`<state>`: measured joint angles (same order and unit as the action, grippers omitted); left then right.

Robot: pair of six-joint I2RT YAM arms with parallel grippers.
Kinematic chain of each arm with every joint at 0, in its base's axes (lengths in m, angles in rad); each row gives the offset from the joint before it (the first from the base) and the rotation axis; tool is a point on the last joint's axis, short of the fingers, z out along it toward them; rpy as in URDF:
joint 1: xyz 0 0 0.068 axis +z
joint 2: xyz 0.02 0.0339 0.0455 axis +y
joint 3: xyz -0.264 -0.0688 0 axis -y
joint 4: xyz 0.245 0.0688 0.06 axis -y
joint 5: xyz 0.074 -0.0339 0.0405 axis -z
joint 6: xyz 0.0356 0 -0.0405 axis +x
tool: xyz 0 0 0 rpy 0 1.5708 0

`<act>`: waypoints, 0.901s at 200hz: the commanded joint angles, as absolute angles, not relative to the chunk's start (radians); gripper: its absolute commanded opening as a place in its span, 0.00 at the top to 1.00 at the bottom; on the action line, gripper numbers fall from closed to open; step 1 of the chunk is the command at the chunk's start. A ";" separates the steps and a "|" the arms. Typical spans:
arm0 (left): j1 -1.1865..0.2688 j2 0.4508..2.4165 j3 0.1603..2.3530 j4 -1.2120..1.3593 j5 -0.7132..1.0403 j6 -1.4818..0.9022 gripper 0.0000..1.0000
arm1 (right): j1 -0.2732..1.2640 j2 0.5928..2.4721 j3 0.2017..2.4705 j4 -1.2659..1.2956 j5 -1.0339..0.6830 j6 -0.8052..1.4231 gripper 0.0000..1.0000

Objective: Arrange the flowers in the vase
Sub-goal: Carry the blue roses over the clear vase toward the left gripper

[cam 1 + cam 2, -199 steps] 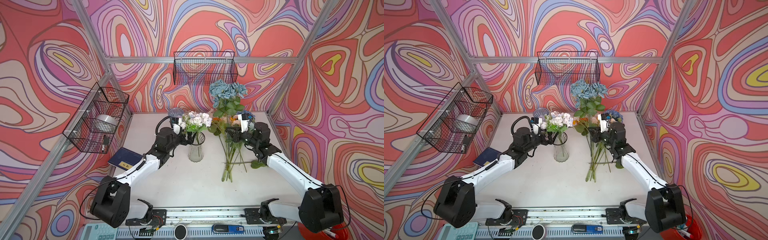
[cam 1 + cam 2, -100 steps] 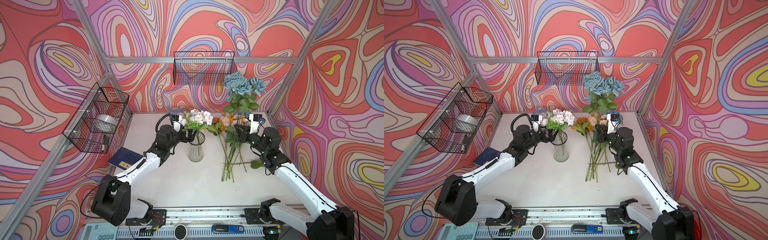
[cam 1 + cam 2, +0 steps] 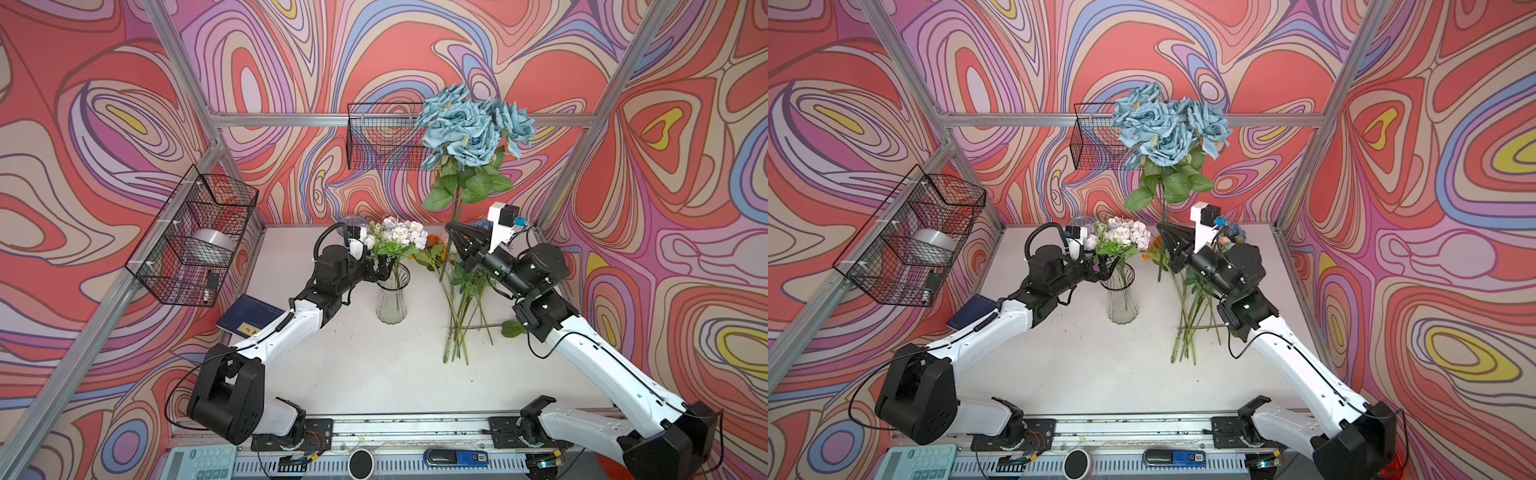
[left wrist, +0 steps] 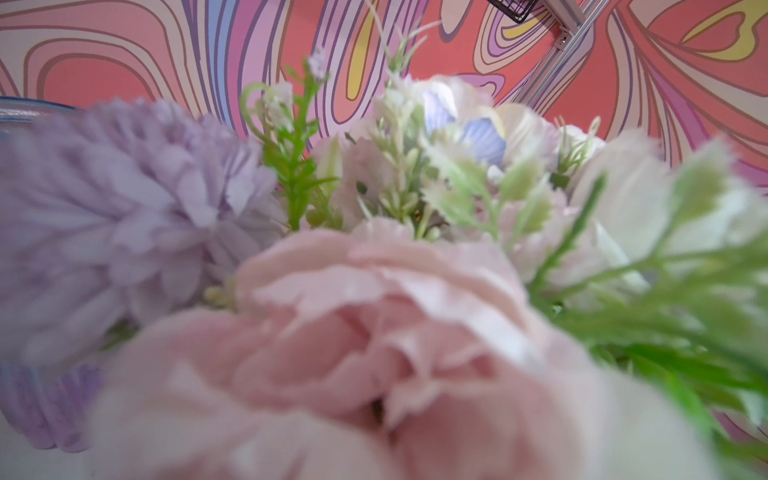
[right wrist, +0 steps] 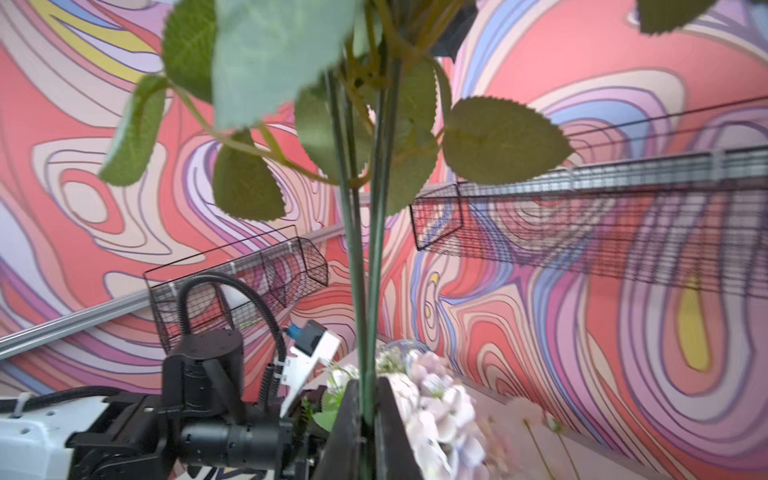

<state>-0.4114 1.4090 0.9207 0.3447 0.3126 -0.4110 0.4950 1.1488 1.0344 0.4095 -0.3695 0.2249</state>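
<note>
The left arm reaches from its base at the near edge of the surface (image 3: 365, 374) diagonally toward the middle, forearm sloping upward and wrist about level. Its left claw (image 3: 384, 270) points sideways at the mouth of the vase (image 3: 390, 305), jaws spread wide, just beside the stems of the pastel bunch (image 3: 399, 237). Whether it touches them cannot be told. The left wrist view is filled by that bunch, with a lilac pompom (image 4: 116, 216) and a pink peony (image 4: 353, 332) close and blurred.

The right arm rises from the near right corner, bends at the elbow, and tilts its wrist upward and toward the middle. The right claw (image 3: 451, 227) is clamped on the stems of the dusty-blue roses (image 3: 469, 124), which stand almost upright high above the surface, to the right of the vase. In the right wrist view the stems run straight between the closed fingers (image 5: 347, 415).

There is one clear glass vase, standing around the middle of the surface, with one bunch in it. The roses show at least four heads. Several loose flowers (image 3: 457, 324) lie toward the right edge, heads toward the far edge, among them orange daisies (image 3: 434, 241); their number cannot be told. Two wire baskets hang on the walls, the left basket (image 3: 195, 241) and the back basket (image 3: 382, 141).
</note>
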 commanded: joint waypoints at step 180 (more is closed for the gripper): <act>-0.404 1.382 0.947 0.264 0.299 -0.341 0.01 | 0.591 1.716 0.788 1.489 -0.584 0.176 1.00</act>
<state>-0.4110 1.4014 0.9371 0.2855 0.3119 -0.3664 0.5842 1.6886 0.8158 1.4075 -0.5732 0.1616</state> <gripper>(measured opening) 0.992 0.076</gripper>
